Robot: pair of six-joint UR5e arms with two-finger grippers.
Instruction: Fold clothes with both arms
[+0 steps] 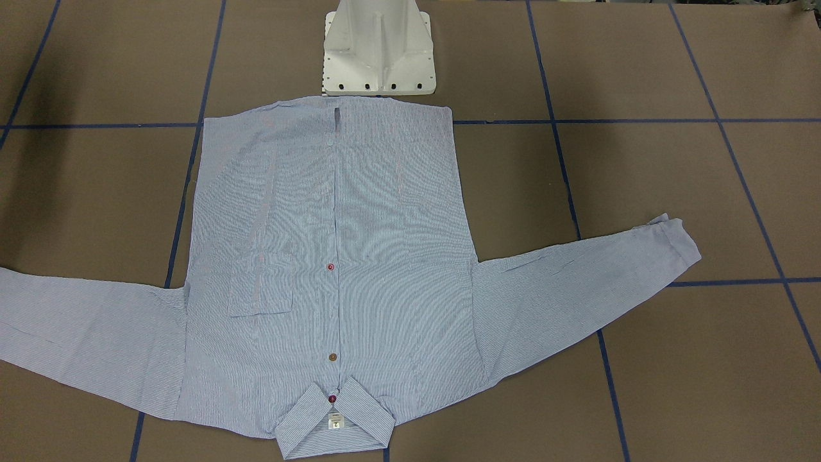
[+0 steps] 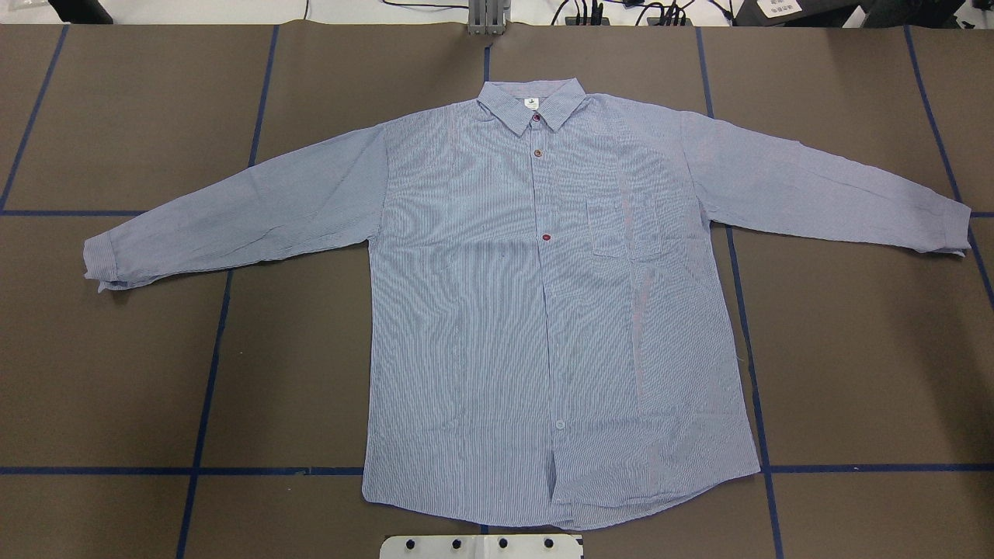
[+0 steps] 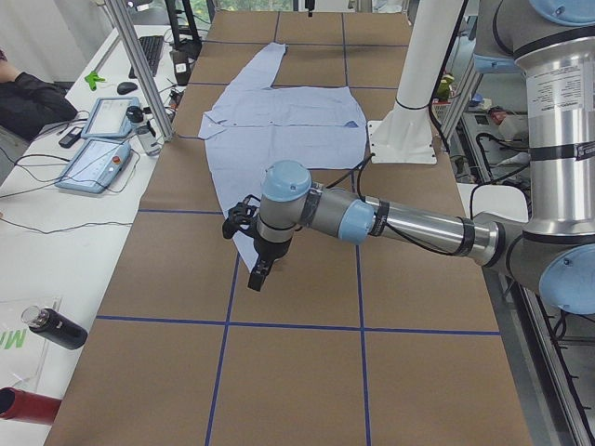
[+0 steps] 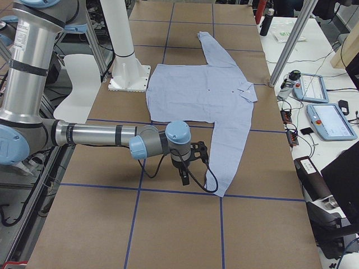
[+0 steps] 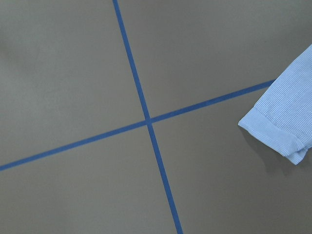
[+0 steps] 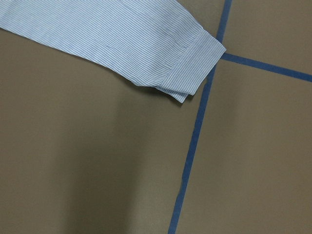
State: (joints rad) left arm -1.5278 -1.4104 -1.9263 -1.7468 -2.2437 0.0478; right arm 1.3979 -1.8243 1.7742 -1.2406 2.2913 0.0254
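The light blue striped shirt lies flat and front up on the brown table, collar away from the robot base and both sleeves spread out. It also shows in the front view. The left arm's gripper hangs well above the table by the left sleeve cuff. The right arm's gripper hangs low beside the right sleeve cuff. Both grippers show only in the side views, so I cannot tell if they are open or shut. Neither wrist view shows its fingers.
The white pedestal base stands at the shirt's hem. Blue tape lines cross the table. Tablets and a bottle lie on the side bench, where a person sits. The same tablets show in the right view.
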